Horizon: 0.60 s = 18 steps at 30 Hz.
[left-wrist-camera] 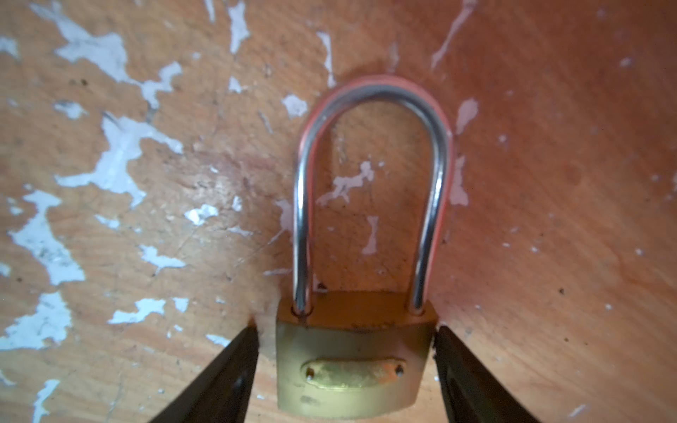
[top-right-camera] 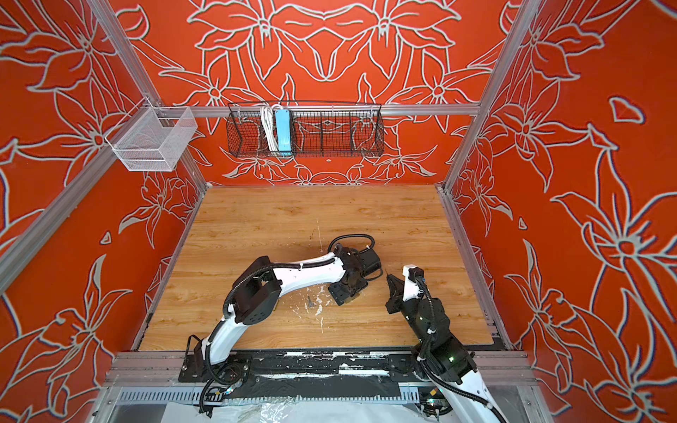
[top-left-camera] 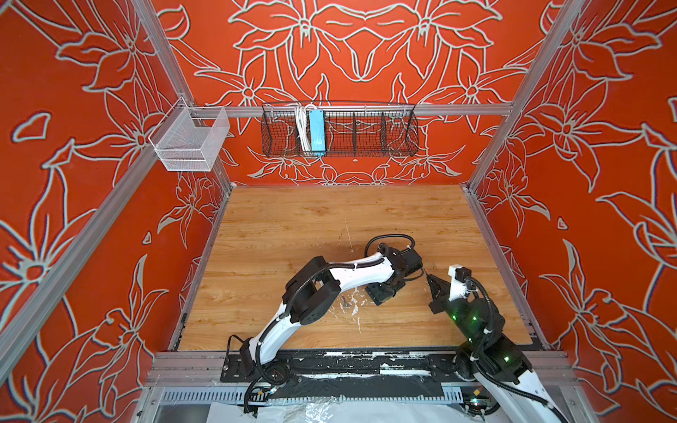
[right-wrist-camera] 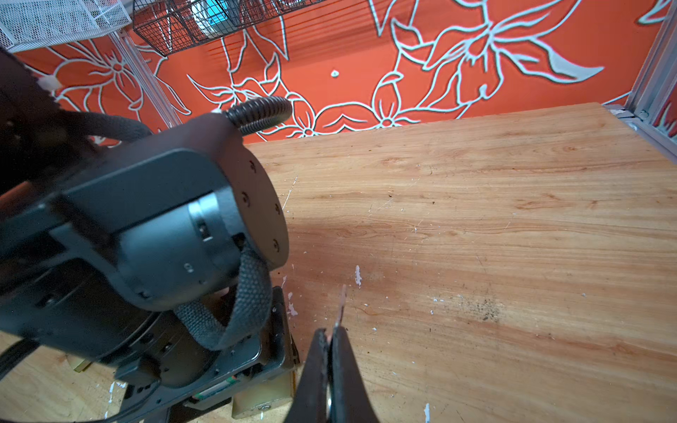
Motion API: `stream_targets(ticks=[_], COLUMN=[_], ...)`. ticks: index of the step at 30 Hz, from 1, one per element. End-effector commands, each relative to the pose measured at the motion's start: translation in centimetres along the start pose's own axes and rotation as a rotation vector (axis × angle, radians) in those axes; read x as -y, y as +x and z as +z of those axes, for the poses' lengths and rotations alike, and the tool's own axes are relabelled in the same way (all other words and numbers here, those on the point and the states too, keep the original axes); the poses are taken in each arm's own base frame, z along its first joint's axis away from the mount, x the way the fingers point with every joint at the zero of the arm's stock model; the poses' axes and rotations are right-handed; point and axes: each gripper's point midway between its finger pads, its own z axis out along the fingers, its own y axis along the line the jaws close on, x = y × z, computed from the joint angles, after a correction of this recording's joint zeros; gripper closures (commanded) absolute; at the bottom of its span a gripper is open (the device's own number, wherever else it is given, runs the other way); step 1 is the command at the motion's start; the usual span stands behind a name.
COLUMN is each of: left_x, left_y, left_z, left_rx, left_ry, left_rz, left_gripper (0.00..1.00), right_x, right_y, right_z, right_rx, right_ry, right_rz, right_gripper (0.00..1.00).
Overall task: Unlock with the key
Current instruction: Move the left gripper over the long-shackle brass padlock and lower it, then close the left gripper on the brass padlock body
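A brass padlock [left-wrist-camera: 350, 370] with a silver shackle [left-wrist-camera: 373, 97] lies flat on the wooden table [top-left-camera: 329, 227], its shackle in the body. My left gripper [left-wrist-camera: 348, 337] is open and straddles the lock body. One finger [left-wrist-camera: 448, 351] is at its edge and the other [left-wrist-camera: 245, 351] stands slightly off it. In both top views the left gripper [top-left-camera: 381, 293] [top-right-camera: 344, 293] covers the lock. My right gripper [right-wrist-camera: 331, 335] [top-left-camera: 429, 280] [top-right-camera: 389, 280] is shut on the key [right-wrist-camera: 342, 304], whose thin blade sticks out past the fingertips. It hovers just right of the left wrist, and part of the lock body [right-wrist-camera: 263, 399] shows beneath.
The left arm's wrist [right-wrist-camera: 146, 238] is close beside the right gripper. A small grey metal piece [top-left-camera: 345, 302] lies on the scuffed wood left of the lock. A black wire basket [top-left-camera: 339, 130] with a blue power strip [top-left-camera: 317, 132] and a white mesh basket [top-left-camera: 190, 141] hang on the rails.
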Motion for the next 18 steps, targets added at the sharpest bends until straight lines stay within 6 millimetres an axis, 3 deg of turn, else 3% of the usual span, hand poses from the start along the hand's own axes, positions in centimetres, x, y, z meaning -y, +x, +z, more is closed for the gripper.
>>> stream_targets(ticks=[1,14,18], left_x=[-2.1,-3.0,-3.2], left_y=[0.0,-1.0,-2.1], left_z=[1.3,2.1,2.0], left_rx=[0.02,0.023,0.016], left_ry=[-0.111,-0.182,-0.185], left_rz=[-0.038,-0.048,-0.043], left_gripper=[0.25,0.34,0.42], right_x=[0.4,0.3,0.3], right_y=[0.3,0.2,0.3], right_z=[0.1,0.1,0.1], right_rx=[-0.001,-0.001,-0.003], right_ry=[0.015,0.012,0.01], right_rz=[0.009,0.008,0.008], right_gripper=[1.0,1.0,1.0])
